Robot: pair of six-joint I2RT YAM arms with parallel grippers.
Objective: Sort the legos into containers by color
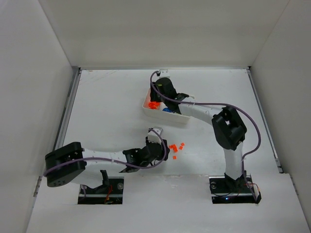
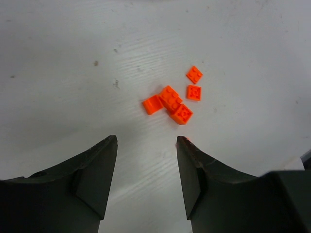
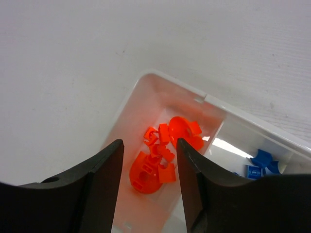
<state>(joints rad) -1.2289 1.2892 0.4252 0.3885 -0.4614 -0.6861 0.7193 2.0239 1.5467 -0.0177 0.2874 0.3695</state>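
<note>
Left gripper (image 2: pixel 146 141) sits low over the bench (image 2: pixel 68 53), jaws spread apart with nothing between them, and a handful of loose orange legos (image 2: pixel 173 101) lie clustered just ahead of its tips. Right gripper (image 3: pixel 149 143) hangs over the white tray (image 3: pixel 171 80), also apart and empty, right above the orange pile (image 3: pixel 146 180) in the end compartment. Blue legos (image 3: pixel 261 162) sit in the compartment next to it.
</note>
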